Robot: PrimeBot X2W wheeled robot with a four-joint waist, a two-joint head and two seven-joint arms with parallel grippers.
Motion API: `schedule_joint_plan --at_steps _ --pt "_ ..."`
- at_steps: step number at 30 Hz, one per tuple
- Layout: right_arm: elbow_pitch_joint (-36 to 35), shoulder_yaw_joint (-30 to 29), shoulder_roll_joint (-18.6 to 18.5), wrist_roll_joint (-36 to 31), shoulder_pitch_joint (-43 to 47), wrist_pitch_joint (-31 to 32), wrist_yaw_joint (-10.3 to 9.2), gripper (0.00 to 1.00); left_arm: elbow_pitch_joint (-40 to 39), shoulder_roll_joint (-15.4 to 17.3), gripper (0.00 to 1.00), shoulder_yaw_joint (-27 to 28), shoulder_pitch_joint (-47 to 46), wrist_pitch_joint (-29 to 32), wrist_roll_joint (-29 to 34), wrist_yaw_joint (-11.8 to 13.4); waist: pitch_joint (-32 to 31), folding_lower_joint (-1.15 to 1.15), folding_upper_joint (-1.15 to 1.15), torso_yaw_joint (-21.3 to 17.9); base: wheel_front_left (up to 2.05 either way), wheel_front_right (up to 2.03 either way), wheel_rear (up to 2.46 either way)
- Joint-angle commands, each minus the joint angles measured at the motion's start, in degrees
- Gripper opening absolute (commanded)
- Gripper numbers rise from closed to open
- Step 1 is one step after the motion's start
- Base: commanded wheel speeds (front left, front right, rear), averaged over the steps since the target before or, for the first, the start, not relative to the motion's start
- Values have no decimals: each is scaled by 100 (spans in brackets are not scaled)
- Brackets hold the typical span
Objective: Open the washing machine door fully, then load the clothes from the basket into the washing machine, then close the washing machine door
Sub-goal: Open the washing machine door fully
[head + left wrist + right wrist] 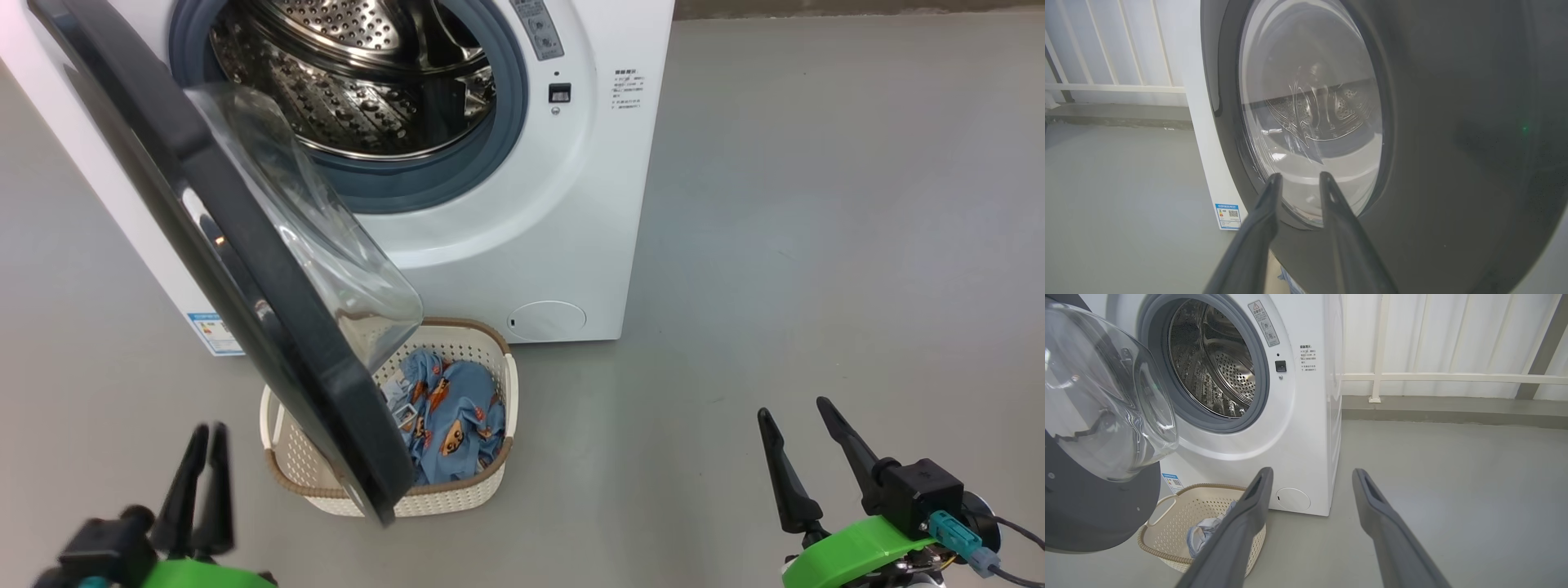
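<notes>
Left pincer (209,429) is held narrow, right pincer (793,407) wide, both empty; the clothes (457,416) could be snagged on the washing machine door (245,269) overhanging the basket (482,490).

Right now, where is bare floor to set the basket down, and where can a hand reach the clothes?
Free: the grey floor right of the washing machine and the basket, up to the right gripper. Crowded: the washing machine door hangs over the basket's left part, so the clothes look reachable from the right.
</notes>
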Motion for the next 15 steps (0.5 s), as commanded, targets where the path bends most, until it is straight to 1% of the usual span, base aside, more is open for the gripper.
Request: schedule_joint_plan --at_steps 1,4,7,12,15 --pt "-112 133 15 -34 -66 -68 9 100 -330 102 0 276 -173 -31 51 -15 6 0 0 11 0 0 0" --pt "-106 119 17 -28 -59 -68 9 100 -849 77 0 404 -324 -31 124 -15 8 0 0 35 0 0 0" --pt "-97 120 19 -22 -53 -68 9 100 -1349 60 0 407 -486 -31 200 -15 -3 0 0 57 0 0 0" --pt "-90 125 22 -6 -49 -68 9 100 -1936 94 0 285 -726 -31 254 -15 -17 0 0 72 0 0 0" --pt "-90 125 24 1 -53 -68 9 100 -2372 141 0 97 -907 -31 249 -15 -15 0 0 69 0 0 0"
